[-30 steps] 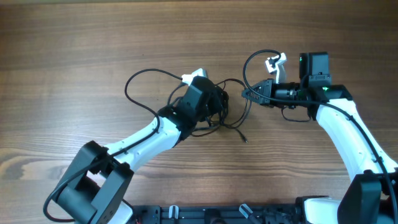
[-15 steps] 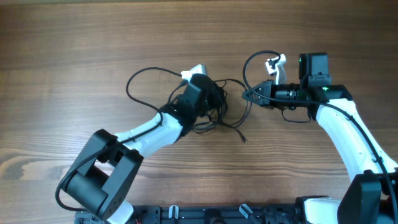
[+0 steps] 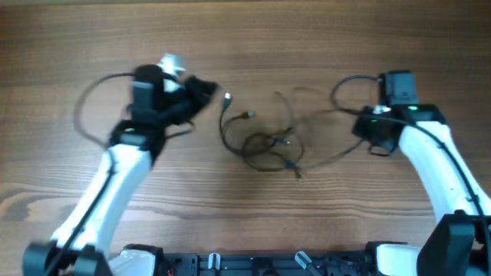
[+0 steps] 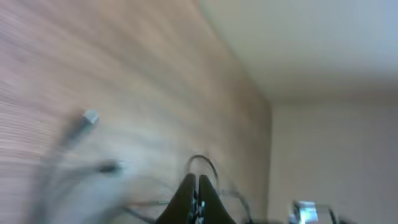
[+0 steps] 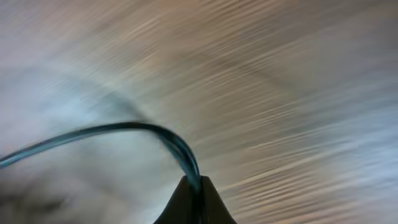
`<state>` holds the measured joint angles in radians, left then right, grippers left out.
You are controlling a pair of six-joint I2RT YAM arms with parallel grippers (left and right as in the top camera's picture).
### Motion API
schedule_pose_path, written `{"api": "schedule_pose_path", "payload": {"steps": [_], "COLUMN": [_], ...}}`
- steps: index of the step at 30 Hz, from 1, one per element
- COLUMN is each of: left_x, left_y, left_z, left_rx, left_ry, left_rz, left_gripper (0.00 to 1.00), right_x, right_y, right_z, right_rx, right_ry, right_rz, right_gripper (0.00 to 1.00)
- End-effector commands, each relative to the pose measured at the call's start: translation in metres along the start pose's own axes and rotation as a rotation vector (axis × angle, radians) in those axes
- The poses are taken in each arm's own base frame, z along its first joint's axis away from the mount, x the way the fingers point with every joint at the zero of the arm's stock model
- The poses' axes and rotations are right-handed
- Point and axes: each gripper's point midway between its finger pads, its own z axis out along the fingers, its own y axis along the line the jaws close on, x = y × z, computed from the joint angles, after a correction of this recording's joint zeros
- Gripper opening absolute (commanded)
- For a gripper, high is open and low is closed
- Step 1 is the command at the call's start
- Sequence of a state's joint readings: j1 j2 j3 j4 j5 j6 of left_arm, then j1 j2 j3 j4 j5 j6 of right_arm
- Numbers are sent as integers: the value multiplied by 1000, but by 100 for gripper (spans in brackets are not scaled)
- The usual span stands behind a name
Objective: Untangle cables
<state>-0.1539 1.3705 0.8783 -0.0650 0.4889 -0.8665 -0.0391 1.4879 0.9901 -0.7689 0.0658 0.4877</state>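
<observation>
The cables lie as thin black loops and a small knot in the middle of the table, with plug ends at their left. My left gripper is at the upper left, blurred by motion; a cable loop trails behind that arm. In the left wrist view the left gripper is shut, with a thin cable arc rising from its tips and a silver plug on the wood. My right gripper is on the right. Up close, the right gripper is shut on a cable curving left.
The wooden table runs across the whole view. The robot's own thicker black cable loops beside the right wrist. Both arm bases stand at the near edge.
Both arms have pulled apart: the left one swung far to the left and its gripper shut, the right one moved right. The tight tangle has stretched into looser loops between them.
</observation>
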Motion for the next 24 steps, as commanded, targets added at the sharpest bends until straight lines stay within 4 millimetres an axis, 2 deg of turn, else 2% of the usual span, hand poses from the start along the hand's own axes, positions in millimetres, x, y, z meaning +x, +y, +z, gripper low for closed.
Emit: {"api": "schedule_pose_path", "payload": {"steps": [1, 3, 5, 6, 7, 8, 9, 10, 12, 15, 18, 20, 23, 24], "left_x": [-38, -46, -38, -29, -17, -4, 13, 26, 55, 109, 141, 155, 164, 169], "left_y": [9, 23, 30, 32, 32, 31, 28, 26, 25, 25, 19, 12, 20, 23], "left_z": [-42, -52, -50, -45, -39, -30, -18, -9, 9, 46, 76, 96, 114, 119], "left_rx": [-51, -87, -112, -124, -134, -137, -134, -131, -129, -95, -35, 4, -52, -68], "left_ry": [-137, -156, -122, -90, -49, -3, 52, 93, 185, 333, 382, 362, 308, 301], "left_rz": [64, 23, 1, 18, 38, 57, 100, 144, 229, 411, 501, 573, 629, 645], "left_gripper": [4, 4, 4, 4, 6, 10, 19, 29, 47, 69, 71, 71, 70, 68], "right_x": [-28, -25, -9, 6, 14, 16, 15, 13, 6, 13, 14, 15, 16, 17], "right_y": [-35, -7, 57, 102, 123, 135, 137, 135, 119, 107, 107, 106, 106, 106], "right_z": [-5, -4, -18, -48, -73, -91, -94, -89, -66, -55, -54, -54, -54, -54], "right_rx": [117, -37, -414, -733, -928, -1053, -1072, -1036, -872, -786, -783, -781, -780, -779], "right_ry": [-110, -71, 11, 45, 54, 53, 52, 49, 63, 101, 110, 114, 117, 121], "right_rz": [104, 51, -148, -299, -365, -391, -388, -376, -275, -238, -235, -233, -232, -230], "right_gripper": [4, 4, 4, 4, 4, 4, 4, 4, 4, 4, 5, 4, 4, 4]}}
